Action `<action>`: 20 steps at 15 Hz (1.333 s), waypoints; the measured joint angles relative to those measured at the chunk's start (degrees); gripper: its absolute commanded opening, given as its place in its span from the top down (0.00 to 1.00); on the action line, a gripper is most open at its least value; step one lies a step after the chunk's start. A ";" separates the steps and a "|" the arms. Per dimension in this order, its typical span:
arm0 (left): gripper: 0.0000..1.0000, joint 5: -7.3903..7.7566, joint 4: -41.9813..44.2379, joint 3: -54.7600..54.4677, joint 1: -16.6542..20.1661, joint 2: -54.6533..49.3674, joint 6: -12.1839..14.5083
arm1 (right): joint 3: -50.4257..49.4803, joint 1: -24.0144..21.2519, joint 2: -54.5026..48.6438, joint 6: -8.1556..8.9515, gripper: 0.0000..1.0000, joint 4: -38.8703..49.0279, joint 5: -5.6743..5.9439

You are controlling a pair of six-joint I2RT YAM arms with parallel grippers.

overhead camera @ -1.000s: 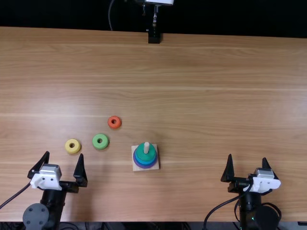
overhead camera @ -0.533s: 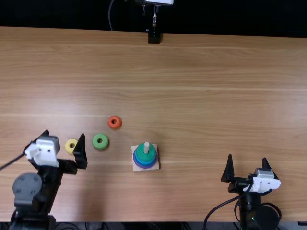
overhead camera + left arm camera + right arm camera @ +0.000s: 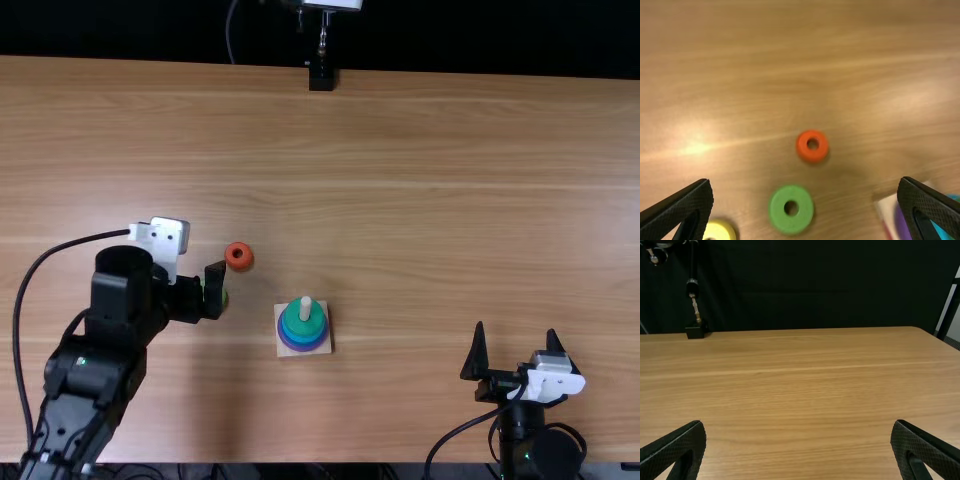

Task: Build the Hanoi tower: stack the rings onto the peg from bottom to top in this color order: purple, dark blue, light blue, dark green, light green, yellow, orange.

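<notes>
Around the peg [image 3: 305, 308], stacked rings [image 3: 303, 331]

No readable text, labels or numbers

This place seems to be a robotics laboratory, or a work room of similar kind. At the near edge of a light brown wooden table [image 3: 430, 180] there are two robot arms, the left arm [image 3: 105, 350] and the right arm [image 3: 535, 430], and black cables run along them. At the far edge stands a metal rod [image 3: 695, 307] on a black block-shaped base [image 3: 696, 330]. Behind the table hangs a black curtain [image 3: 815, 285], and beside it one can see a dark slanted post [image 3: 950, 310]. Exactly which laboratory, I cannot tell.
</notes>
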 measured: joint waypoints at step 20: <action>0.00 -9.40 -17.05 16.68 -6.01 33.03 12.02 | 0.02 0.02 0.00 0.04 0.00 0.00 -0.02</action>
